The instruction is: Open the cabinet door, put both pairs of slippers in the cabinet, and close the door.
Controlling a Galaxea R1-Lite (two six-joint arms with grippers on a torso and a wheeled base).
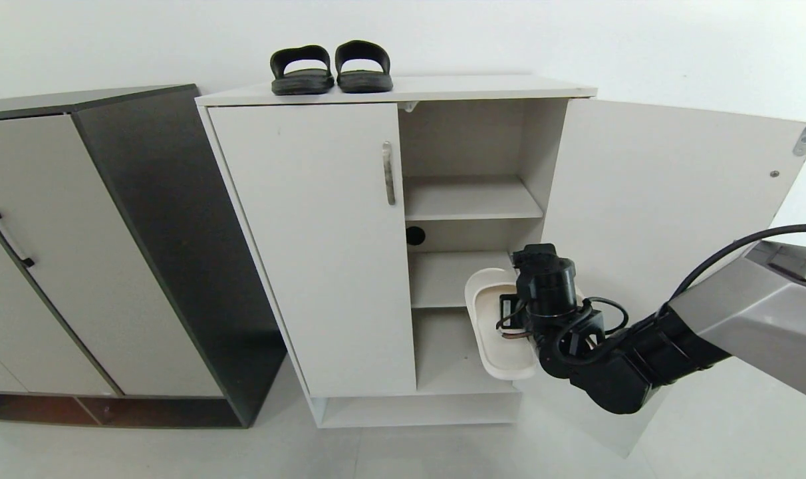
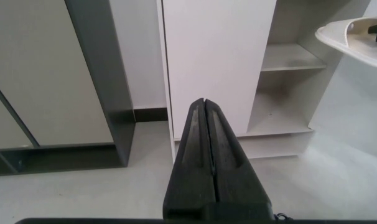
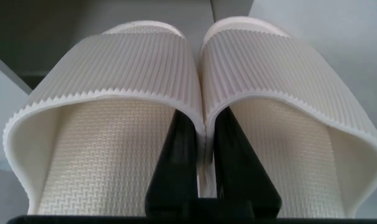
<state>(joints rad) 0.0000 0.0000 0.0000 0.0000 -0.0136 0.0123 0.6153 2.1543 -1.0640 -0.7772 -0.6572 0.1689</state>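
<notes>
White slippers [image 1: 488, 332] are held clamped in right gripper [image 1: 511, 320] at 4 o'clock of cabinet [image 1: 310, 253]; inward push onto shelf [image 1: 443, 276] is needed; left gripper [image 2: 204, 106] pinched empty.

White slippers [image 3: 107, 93], apparently in tool [image 3: 205, 119]

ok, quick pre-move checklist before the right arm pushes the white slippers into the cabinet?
1. White cabinet's right door open: ok.
2. Right gripper shut on the ribbed white slippers, by inner straps: ok.
3. Middle white shelf free to receive them: ok.
4. Left gripper shut, away from the opening: ok.
5. Grip firm enough not to slip: cannot tell.
6. Black slippers stowed: not ok, on cabinet top.
</notes>
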